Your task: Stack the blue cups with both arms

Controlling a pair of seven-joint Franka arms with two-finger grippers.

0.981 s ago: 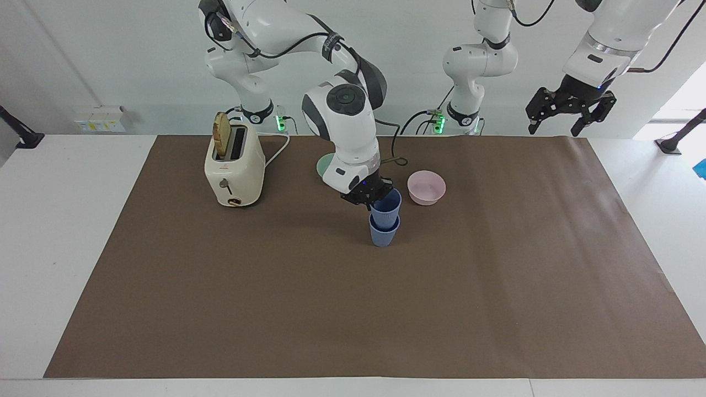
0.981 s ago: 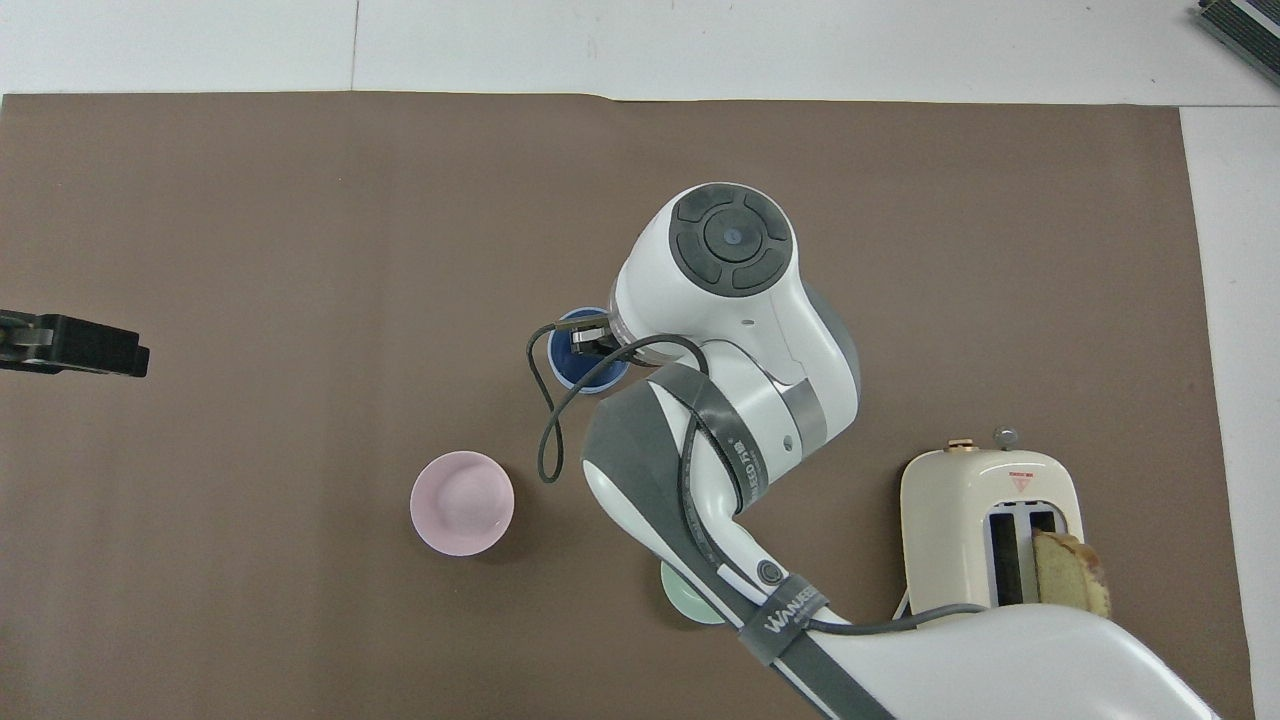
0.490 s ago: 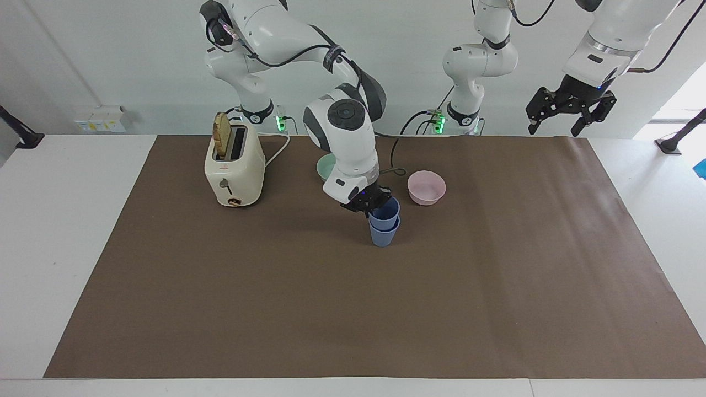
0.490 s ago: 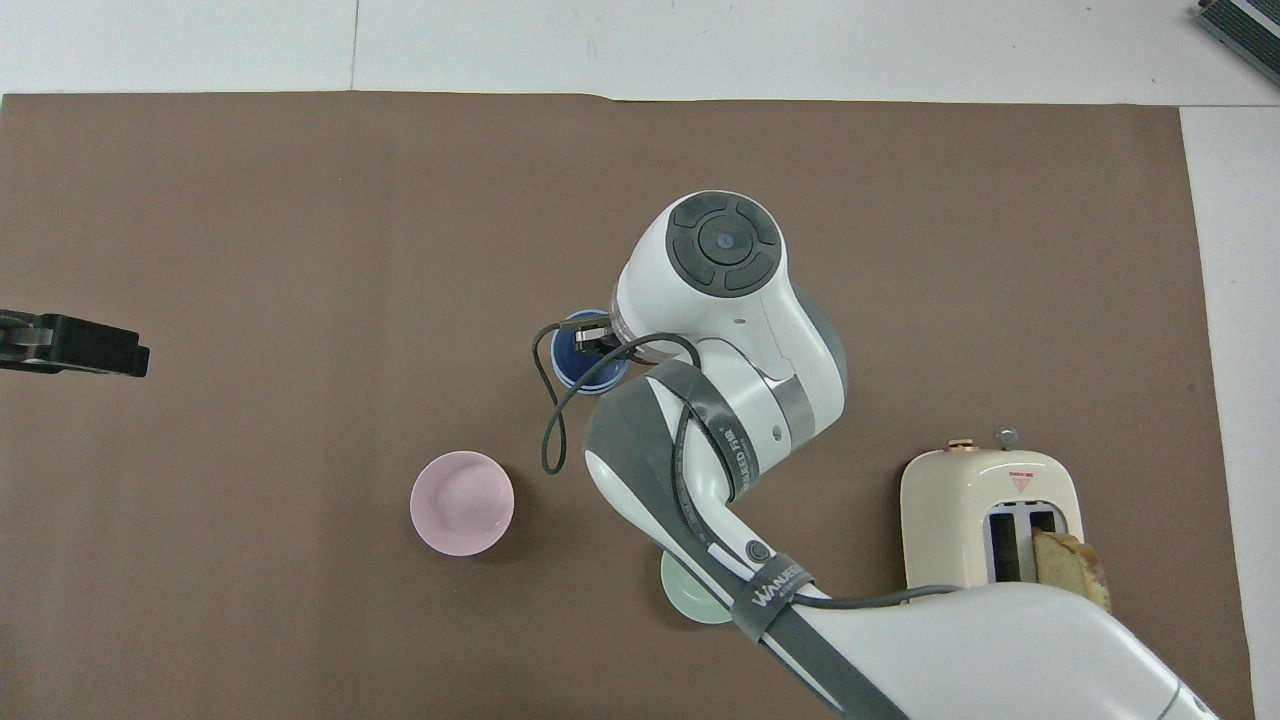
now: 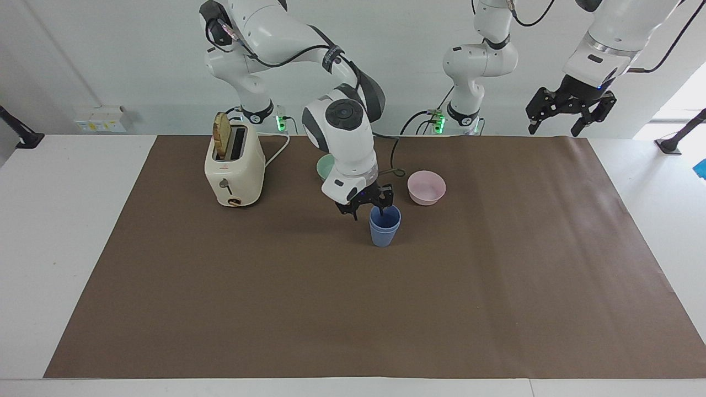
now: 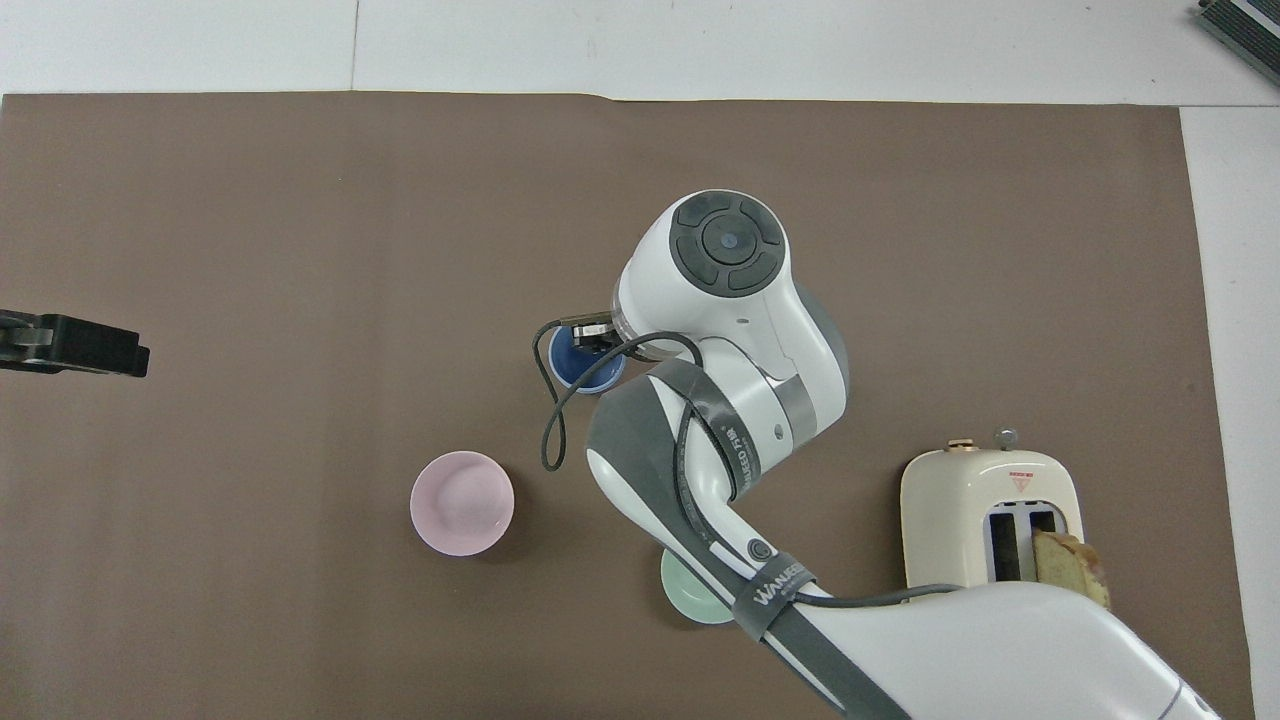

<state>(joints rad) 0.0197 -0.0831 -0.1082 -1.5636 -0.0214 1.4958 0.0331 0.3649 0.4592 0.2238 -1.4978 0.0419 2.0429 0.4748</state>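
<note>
Two blue cups stand nested on the brown mat. The upper cup's rim (image 5: 385,217) shows just above the lower cup (image 5: 383,236). From overhead only part of the upper cup's mouth (image 6: 575,368) shows beside the right arm's wrist. My right gripper (image 5: 368,212) is open right over the stack. One fingertip hangs at the upper cup's mouth, the other stands outside the cups toward the toaster. It holds nothing. My left gripper (image 5: 571,113) waits open and empty, raised high over the left arm's end of the table; its tip (image 6: 75,345) shows overhead.
A pink bowl (image 5: 426,187) sits beside the stack, a little nearer to the robots. A pale green bowl (image 5: 325,165) lies partly hidden under the right arm. A cream toaster (image 5: 234,165) with a bread slice stands toward the right arm's end.
The right gripper lowered the upper cup fully into the lower one, then opened and let it go. The left arm has not moved.
</note>
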